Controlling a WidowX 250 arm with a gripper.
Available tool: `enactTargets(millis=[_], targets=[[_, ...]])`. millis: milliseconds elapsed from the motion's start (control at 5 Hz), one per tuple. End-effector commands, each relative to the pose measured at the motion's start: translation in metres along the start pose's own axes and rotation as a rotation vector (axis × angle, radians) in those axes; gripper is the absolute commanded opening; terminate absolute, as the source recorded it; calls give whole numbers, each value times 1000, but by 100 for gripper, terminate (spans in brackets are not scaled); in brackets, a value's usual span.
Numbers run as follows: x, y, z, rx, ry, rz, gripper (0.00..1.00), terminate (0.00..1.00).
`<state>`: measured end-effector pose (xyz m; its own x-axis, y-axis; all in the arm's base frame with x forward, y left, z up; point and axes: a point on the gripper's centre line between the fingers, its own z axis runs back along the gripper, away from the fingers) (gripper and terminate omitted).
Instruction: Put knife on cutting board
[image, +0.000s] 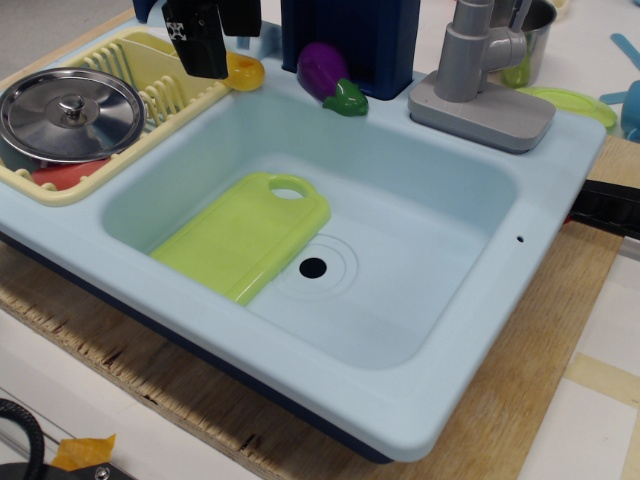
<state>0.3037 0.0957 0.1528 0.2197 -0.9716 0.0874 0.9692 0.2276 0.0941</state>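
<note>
Claw (212, 45) at sink's back-left rim, black finger down over the knife's (245, 70) yellow handle; can't tell if it's parted or clamped, blade hidden. Cutting board (243, 236) lies in the basin (400, 240), below and well apart from claw; dish rack (150, 75) just left.

No readable text, numbers or brands were visible. Only a small black-and-white patterned marker stood on the tool (207, 35), far left; its content was illegible.
</note>
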Motion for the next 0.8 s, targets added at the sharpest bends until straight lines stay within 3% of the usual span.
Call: enactTargets(millis=[0, 400, 600], targets=[[-8, 5, 2, 24, -10, -8, 100, 0], [-14, 6, -20, 36, -46, 10, 100, 0], [-15, 4, -24, 28, -57, 21, 0, 0]])
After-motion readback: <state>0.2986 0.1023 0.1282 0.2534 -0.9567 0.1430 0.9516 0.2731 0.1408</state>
